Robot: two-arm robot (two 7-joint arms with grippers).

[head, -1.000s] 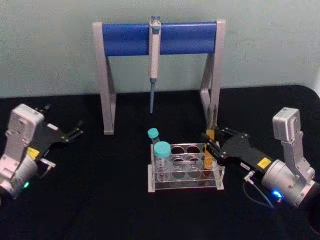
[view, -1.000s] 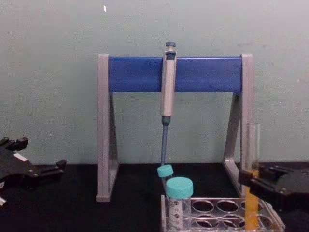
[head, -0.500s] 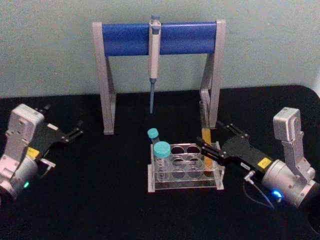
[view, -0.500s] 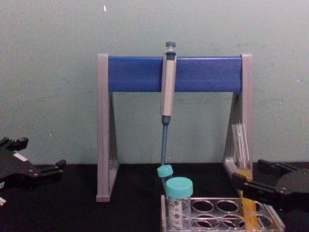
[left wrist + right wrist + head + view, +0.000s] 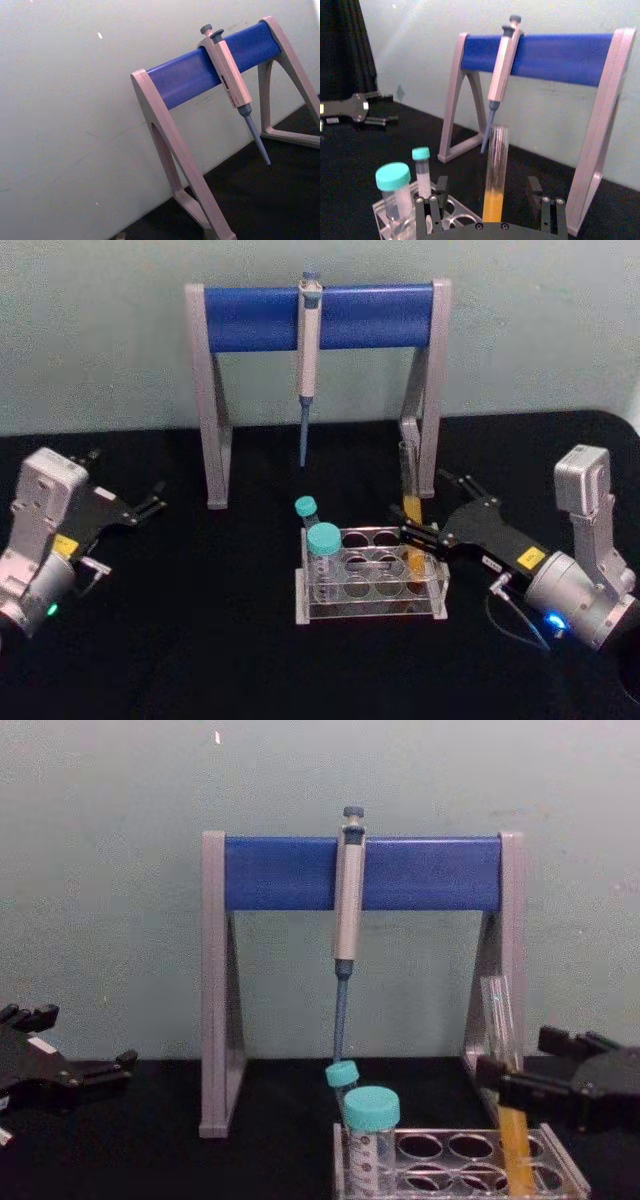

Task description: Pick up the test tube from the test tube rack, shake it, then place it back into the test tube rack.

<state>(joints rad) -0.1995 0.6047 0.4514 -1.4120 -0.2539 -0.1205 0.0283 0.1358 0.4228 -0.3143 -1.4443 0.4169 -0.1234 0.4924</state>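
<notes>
Now test tube (image 5: 409,502) tilted in test tube rack (image 5: 372,575) right end (unheld); right hand (image 5: 432,510) spread wide around.

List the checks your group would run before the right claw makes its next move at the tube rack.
1. Tall clear glass test tube with orange-yellow liquid standing in a hole of the low clear plastic rack: ok, leaning slightly.
2. Right claw open: ok.
3. Claw fingers off the glass: ok, gaps show either side in the right wrist view.
4. Tube bottom fully down in the rack: cannot tell.
5. Two teal-capped tubes out of the claw's way: ok, at the rack's far left end.
6. Left claw parked away on the left: ok.
</notes>
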